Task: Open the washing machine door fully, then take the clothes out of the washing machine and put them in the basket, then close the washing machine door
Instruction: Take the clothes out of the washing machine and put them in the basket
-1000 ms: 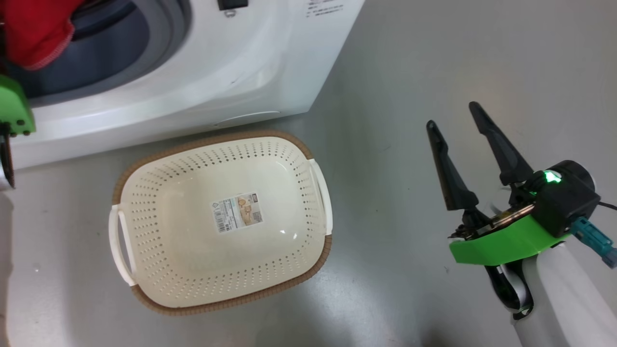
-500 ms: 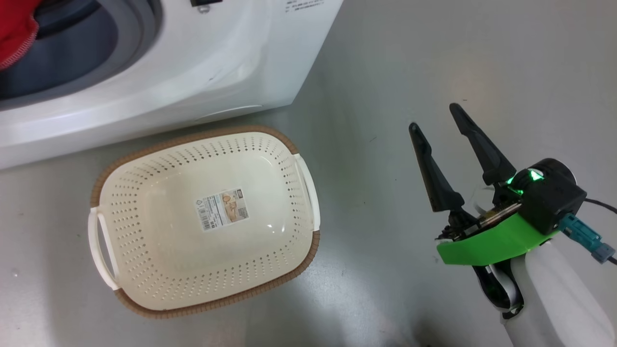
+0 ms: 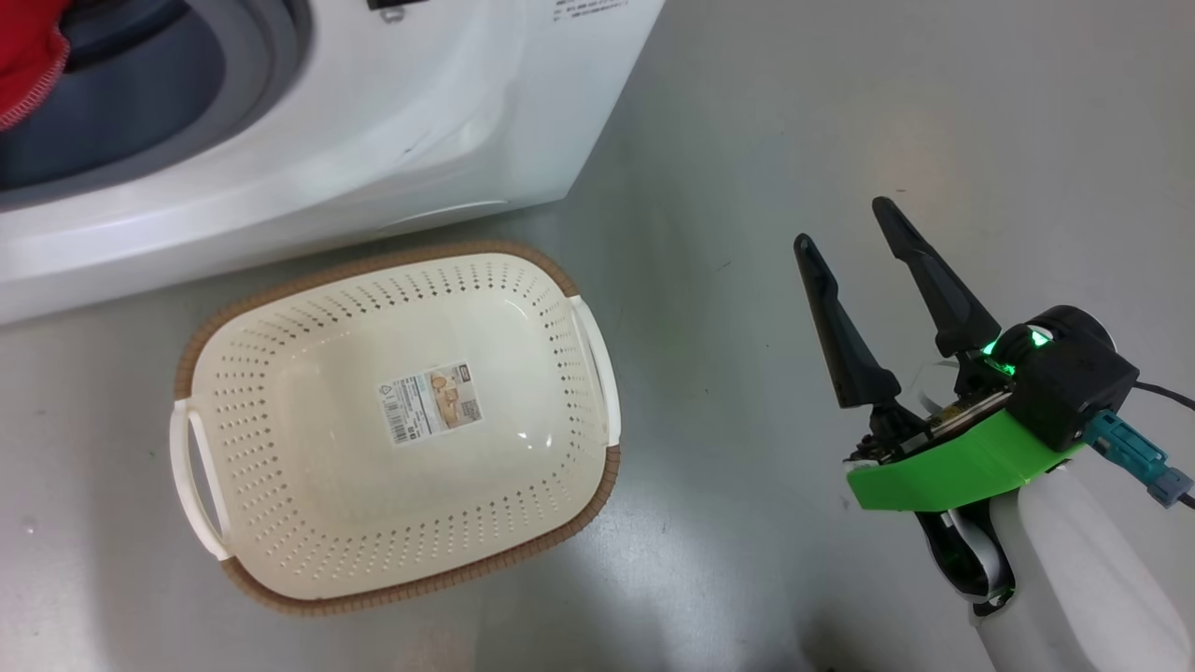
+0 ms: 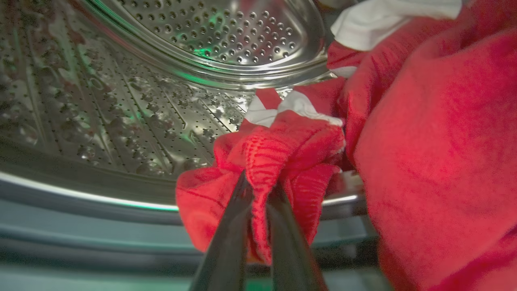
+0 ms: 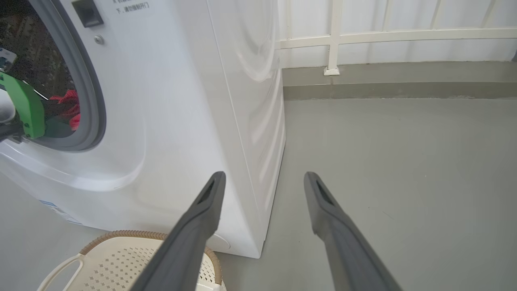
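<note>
My left gripper reaches into the washing machine's steel drum and is shut on a fold of the red clothes. More red and white fabric hangs to its right. A bit of the clothes lies at the drum mouth in the head view. The cream basket stands empty on the floor in front of the machine. My right gripper hovers open and empty over the floor to the basket's right. The washing machine door is out of view.
Grey floor stretches to the right of the machine. A white railing and a low kerb close it off at the back. My left arm's green wrist piece sits at the drum opening.
The head camera has turned, so the machine and basket sit further left in the picture. My left arm's green wrist piece has left that picture. The right gripper has kept its pose.
</note>
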Tool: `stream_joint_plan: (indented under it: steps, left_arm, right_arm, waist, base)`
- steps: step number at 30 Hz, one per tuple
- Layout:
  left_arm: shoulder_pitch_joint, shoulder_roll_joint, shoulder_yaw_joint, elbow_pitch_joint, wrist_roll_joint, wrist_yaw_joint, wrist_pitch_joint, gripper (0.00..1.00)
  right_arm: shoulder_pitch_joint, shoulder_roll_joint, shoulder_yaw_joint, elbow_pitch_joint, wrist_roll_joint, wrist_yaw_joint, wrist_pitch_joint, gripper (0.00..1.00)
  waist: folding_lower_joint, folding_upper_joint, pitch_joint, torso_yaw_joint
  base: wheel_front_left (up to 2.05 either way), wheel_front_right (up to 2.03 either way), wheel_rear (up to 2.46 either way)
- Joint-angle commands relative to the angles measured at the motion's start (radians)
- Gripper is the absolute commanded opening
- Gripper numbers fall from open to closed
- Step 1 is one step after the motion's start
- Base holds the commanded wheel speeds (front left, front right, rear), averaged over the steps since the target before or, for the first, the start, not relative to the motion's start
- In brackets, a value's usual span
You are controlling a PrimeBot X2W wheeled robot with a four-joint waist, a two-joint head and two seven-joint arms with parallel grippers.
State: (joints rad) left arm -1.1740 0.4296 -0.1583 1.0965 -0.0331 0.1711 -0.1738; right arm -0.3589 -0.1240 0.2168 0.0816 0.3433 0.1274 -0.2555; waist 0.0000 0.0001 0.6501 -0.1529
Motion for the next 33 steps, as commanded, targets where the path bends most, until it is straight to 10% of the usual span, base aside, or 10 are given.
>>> stream_joint_plan:
  steps: [1, 33]
  left_arm:
    - [-0.009, 0.070, 0.052, -0.001, -0.043, -0.023, -0.023, 0.00]
    - [0.384, -0.133, 0.321, -0.436, -0.279, -0.247, -0.088, 0.00]
  right_arm:
    - [0.001, -0.004, 0.015, -0.017, 0.013, 0.003, -0.006, 1.00]
    - [0.112, -0.039, -0.041, -0.019, -0.006, 0.003, -0.006, 1.00]
  waist:
    - [0.0000, -0.0001, -0.005, 0.003]
    - [0.0000, -0.0001, -0.255, 0.101]
  base:
    - [0.00, 0.00, 0.00]
    - [0.00, 0.00, 0.00]
